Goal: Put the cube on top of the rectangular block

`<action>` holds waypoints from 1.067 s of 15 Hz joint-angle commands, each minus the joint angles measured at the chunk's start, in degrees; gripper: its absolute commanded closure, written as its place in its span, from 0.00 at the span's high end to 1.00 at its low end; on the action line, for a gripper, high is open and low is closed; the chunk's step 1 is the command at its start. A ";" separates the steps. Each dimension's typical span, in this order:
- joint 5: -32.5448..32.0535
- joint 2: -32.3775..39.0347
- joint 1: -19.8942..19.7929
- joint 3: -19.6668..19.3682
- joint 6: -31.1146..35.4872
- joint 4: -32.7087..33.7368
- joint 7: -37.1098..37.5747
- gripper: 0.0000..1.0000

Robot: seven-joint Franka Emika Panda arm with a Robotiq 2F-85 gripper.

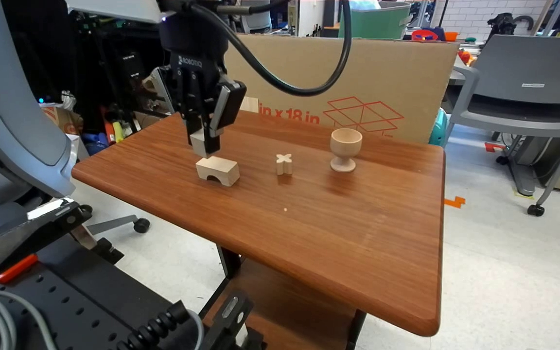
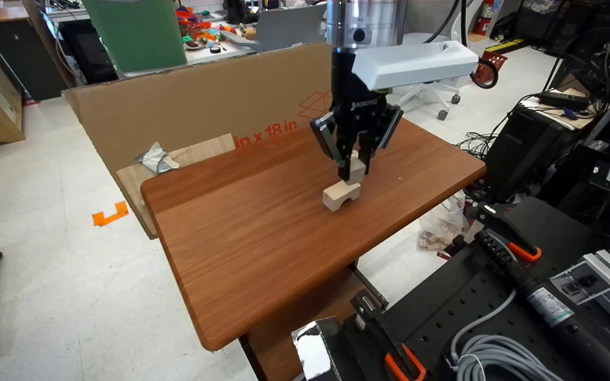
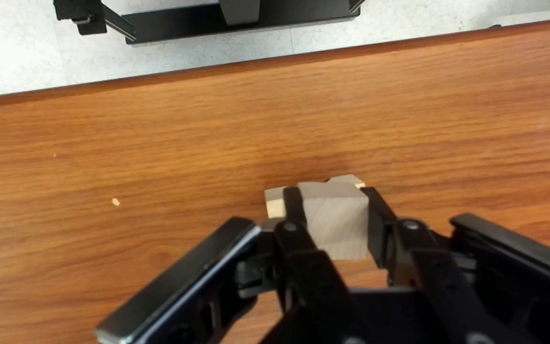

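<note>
You've got the gripper (image 3: 334, 205) closed to the width of the cube (image 2: 357, 172), pinching 2 opp. sides, prob. so its base is free to land on the block (image 1: 214, 168). You're holding it up near the block's top; can't tell if it's squarely over or touching, b/c cube & gripper hide most of the block in wrist view.

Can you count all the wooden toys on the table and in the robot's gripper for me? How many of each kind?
Cube: 1
Rectangular block: 1
Cross-shaped piece: 1
Goblet: 1
Total: 4
</note>
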 commanded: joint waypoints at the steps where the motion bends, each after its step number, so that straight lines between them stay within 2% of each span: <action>1: -2.32 1.59 1.30 -1.24 -3.27 3.12 3.82 0.08; 11: -5.48 6.69 2.45 -1.48 -8.21 8.36 7.41 0.08; 16: -6.67 8.54 3.04 -1.60 -8.14 10.30 7.38 0.08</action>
